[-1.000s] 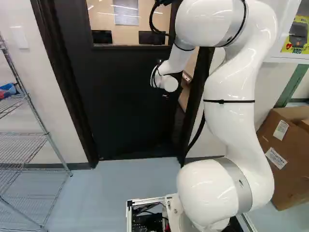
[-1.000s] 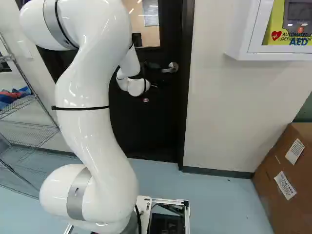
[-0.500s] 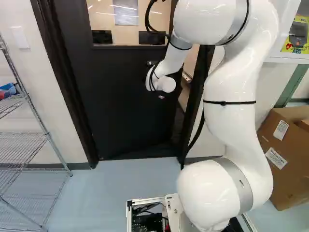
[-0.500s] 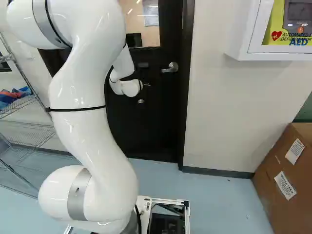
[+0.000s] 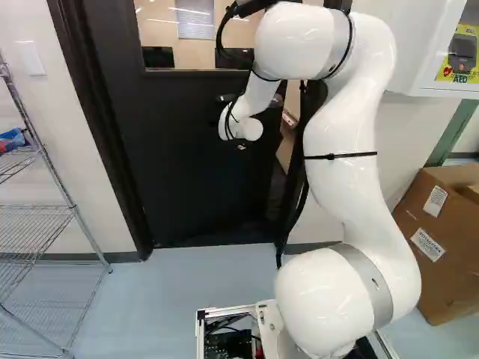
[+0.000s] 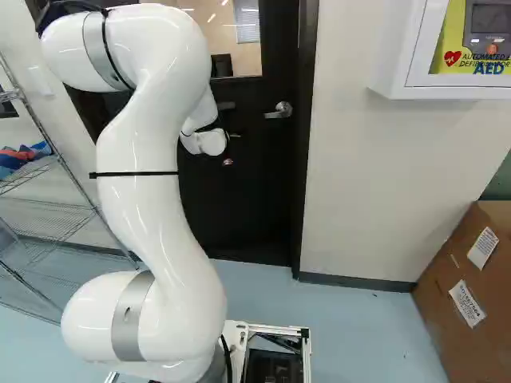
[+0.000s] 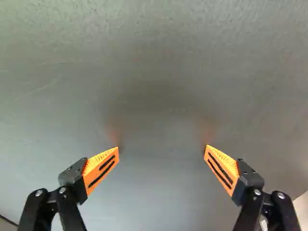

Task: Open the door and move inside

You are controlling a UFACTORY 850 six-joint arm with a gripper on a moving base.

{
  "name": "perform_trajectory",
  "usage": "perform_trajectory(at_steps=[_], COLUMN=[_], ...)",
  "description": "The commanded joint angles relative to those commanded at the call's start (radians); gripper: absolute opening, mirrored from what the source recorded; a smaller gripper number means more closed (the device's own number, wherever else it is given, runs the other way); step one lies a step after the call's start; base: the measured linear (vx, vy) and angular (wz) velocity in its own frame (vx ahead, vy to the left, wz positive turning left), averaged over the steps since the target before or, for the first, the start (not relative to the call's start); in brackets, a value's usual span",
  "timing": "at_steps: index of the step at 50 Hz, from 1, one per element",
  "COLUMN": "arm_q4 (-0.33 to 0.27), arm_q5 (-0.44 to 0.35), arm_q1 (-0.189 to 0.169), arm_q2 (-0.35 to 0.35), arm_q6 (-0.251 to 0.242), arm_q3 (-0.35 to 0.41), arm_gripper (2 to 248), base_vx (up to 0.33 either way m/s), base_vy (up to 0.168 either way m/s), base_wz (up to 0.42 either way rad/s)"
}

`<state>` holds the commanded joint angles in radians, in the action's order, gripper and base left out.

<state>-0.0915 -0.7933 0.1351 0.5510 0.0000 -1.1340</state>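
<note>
Pale wall (image 6: 363,183) surrounds the dark door (image 5: 179,164), directly ahead of the base and seemingly ajar; its lever handle (image 6: 279,110) lies beside the jamb. The gripper (image 7: 161,147), fingers spread and empty, faces a flat dark surface, presumably the door panel, to push it inward; contact is indeterminable. Beyond: blue-grey floor (image 6: 359,323), wire shelving (image 5: 72,206), cardboard box (image 6: 459,347).

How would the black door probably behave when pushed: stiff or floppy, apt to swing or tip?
The door is probably stiff, being a broad, flat panel with a window set in it. It would likely swing rather than tip, standing in a frame.
</note>
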Motion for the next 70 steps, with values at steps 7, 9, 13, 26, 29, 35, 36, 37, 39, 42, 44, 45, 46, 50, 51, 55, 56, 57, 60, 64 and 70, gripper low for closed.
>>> perform_trajectory(at_steps=[7,9,13,26,29,35,36,37,39,42,44,45,46,50,51,55,56,57,60,64,70], arm_q4=[0.0,0.0,0.0,0.0,0.0,0.0,0.0,0.0,0.0,0.0,0.0,0.0,0.0,0.0,0.0,0.0,0.0,0.0,0.0,0.0,0.0], arm_q5=[0.0,0.0,0.0,0.0,0.0,0.0,0.0,0.0,0.0,0.0,0.0,0.0,0.0,0.0,0.0,0.0,0.0,0.0,0.0,0.0,0.0], arm_q1=[0.01,0.012,0.018,0.034,0.037,0.043,0.044,0.045,0.047,0.049,0.05,0.05,0.05,0.051,0.052,0.053,0.054,0.054,0.055,0.057,0.06], arm_q2=[0.035,0.045,0.065,0.132,0.145,0.167,0.17,0.173,0.179,0.184,0.186,0.186,0.187,0.181,0.179,0.164,0.159,0.155,0.141,0.123,0.094], arm_q6=[0.0,0.0,0.0,0.0,0.0,0.0,0.0,0.0,0.0,0.0,0.0,0.0,0.0,0.0,0.0,0.0,0.0,0.0,0.0,0.0,0.0], arm_q3=[-0.046,-0.059,-0.086,-0.176,-0.194,-0.224,-0.228,-0.233,-0.24,-0.247,-0.25,-0.25,-0.251,-0.244,-0.24,-0.219,-0.214,-0.208,-0.189,-0.163,-0.124], arm_gripper=[247,247,247,247,247,247,247,247,247,247,247,247,247,247,247,247,247,247,247,247,247], base_vx=[0.0,0.005,0.001,0.0,0.0,0.0,0.0,0.0,0.0,0.0,0.0,0.0,0.0,0.0,0.0,0.0,0.0,0.0,0.0,0.0,0.0], base_vy=[0.0,-0.003,0.001,0.0,0.0,0.0,0.0,0.0,0.0,0.0,0.0,0.0,0.0,0.0,0.0,0.0,0.0,0.0,0.0,0.0,0.0], base_wz=[0.0,0.016,0.008,0.0,0.0,0.0,0.0,0.0,0.0,0.0,0.0,0.0,0.0,0.0,0.0,0.0,0.0,0.0,0.0,0.0,0.0])
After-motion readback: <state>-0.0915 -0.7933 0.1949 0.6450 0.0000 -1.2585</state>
